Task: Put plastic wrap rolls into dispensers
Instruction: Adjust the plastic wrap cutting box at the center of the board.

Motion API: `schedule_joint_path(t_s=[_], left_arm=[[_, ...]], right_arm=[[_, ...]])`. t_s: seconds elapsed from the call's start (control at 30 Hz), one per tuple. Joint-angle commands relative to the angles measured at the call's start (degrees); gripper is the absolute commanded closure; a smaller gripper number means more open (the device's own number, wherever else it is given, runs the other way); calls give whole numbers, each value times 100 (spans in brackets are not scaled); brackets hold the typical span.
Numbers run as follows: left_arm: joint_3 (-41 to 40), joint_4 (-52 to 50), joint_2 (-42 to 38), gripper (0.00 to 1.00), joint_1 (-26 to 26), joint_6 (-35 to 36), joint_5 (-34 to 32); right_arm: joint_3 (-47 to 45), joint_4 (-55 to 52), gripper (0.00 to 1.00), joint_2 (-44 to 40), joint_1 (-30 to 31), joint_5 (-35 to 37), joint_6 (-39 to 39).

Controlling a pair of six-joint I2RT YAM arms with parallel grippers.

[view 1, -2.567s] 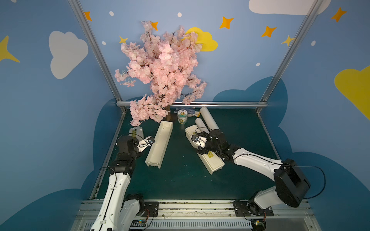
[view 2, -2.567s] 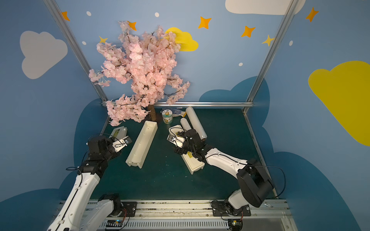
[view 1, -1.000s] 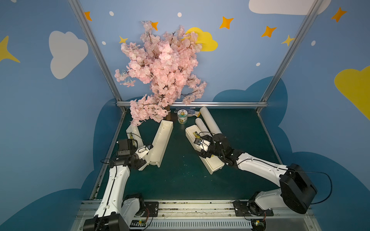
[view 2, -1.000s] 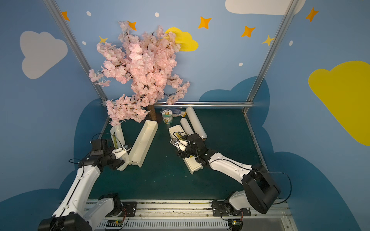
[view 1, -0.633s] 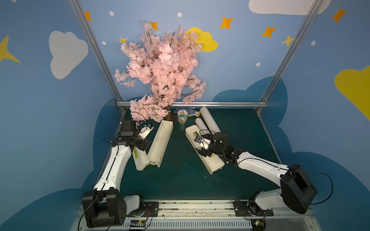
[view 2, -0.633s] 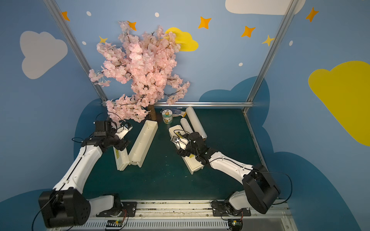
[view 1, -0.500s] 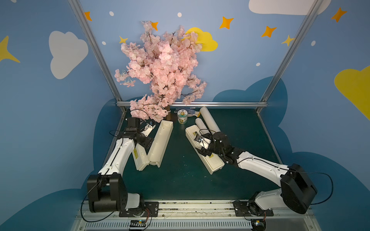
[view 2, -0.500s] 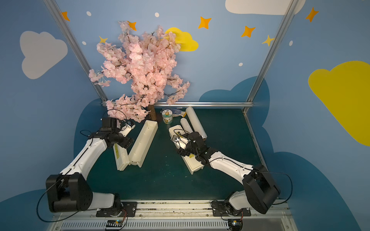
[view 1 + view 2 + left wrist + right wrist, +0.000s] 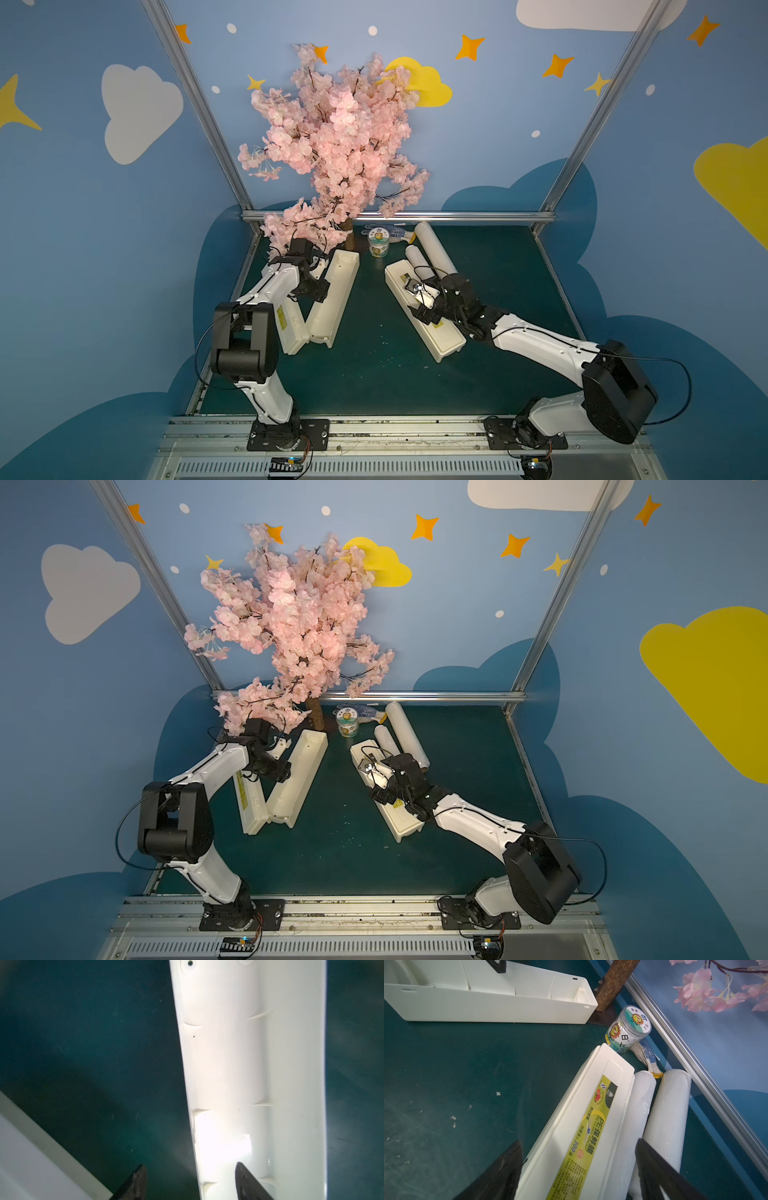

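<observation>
Two dispensers lie on the green mat. The left dispenser (image 9: 337, 297) is open: its cream tray (image 9: 249, 1064) is empty and its yellow-labelled lid (image 9: 286, 322) lies flat beside it. My left gripper (image 9: 190, 1167) is open and straddles the tray's side wall, one finger over the mat, one inside the tray. The right dispenser (image 9: 591, 1118) is closed, label up. My right gripper (image 9: 579, 1141) is open wide across it, holding nothing. Both plastic wrap rolls (image 9: 641, 1105) (image 9: 670, 1109) lie side by side against the right dispenser's far side (image 9: 434, 253).
A small round jar (image 9: 378, 245) stands and a glove with a yellow cuff lies at the back by the trunk (image 9: 347, 235) of the pink blossom tree. A metal rail (image 9: 399, 216) edges the mat's back. Paper scraps (image 9: 453, 1121) dot the mat.
My left arm has swung from the lid to the far half of the open tray. The lid now lies flat beside the tray. My right arm has barely moved.
</observation>
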Motion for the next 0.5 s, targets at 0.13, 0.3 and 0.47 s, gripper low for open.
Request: schedule_joint_path(t_s=[0.13,0.3,0.47], left_arm=[[355,-554,394,50,-77,-1123,283],[538,-719,601,65,-204,-1766,440],[531,-694,619,72,-266,-2589,537]], right_arm=[[785,-704,16,116,-732,314,1051],[1855,-2037,15,679,-1728,-399,2140],[2538,-2790,14,1464,-1986,-309,2172]])
